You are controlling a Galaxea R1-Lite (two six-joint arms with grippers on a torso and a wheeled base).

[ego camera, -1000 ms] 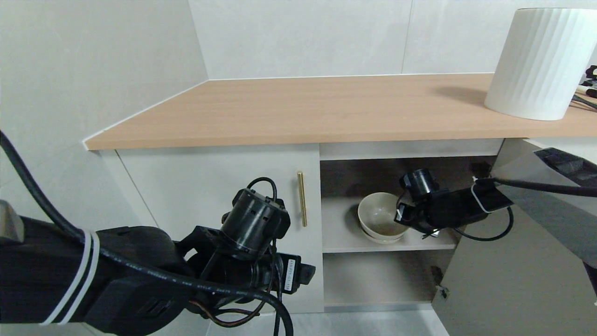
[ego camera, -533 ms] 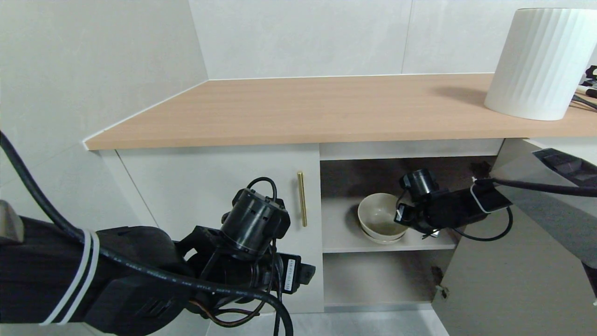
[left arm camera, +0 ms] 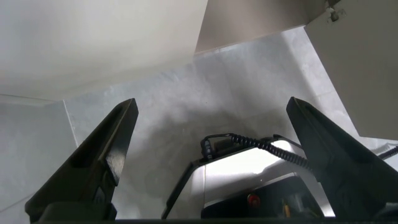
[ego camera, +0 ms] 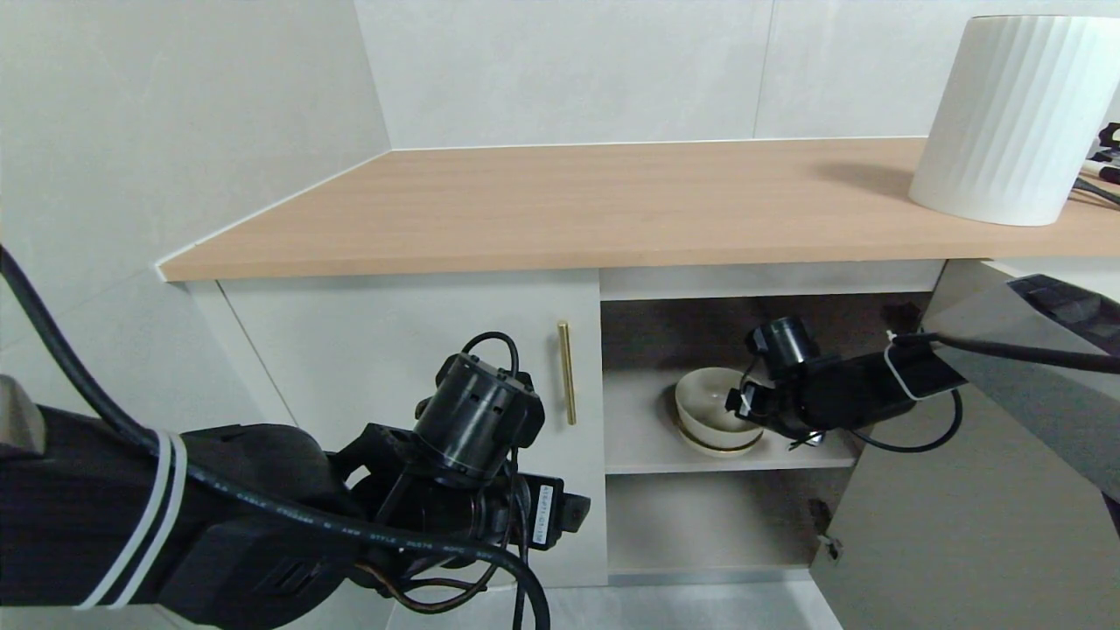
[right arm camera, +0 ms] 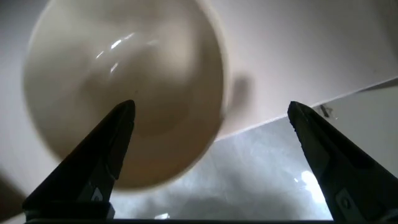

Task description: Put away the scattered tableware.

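Right claw (right arm camera: 210,107): fingers wide apart, clamped on nothing. It sits inside the open cupboard at middle-shelf height, with its tips just beside the cream glazed ceramic bowl (ego camera: 704,411).

The bowl rests mouth up on the pale grey middle shelf (ego camera: 643,442), seemingly on a shallow dish of like colour. I cannot tell whether it sits level, nor whether a finger touches its rim.

Judgement: the bowl is where it belongs, so the wide spread suits letting go and backing out without dragging the rim. Risk: a tip catching the bowl on exit.

Left claw (left arm camera: 211,106): fingers also apart, empty, pointing at the floor. It hangs low before the closed white cupboard door with the brass bar handle (ego camera: 566,372), out of my right arm's path, I judge.

The open white door (ego camera: 962,525), swung to the right, gives clearance. A white ribbed cylinder (ego camera: 1015,114) stands on the wooden worktop (ego camera: 569,201), not involved.
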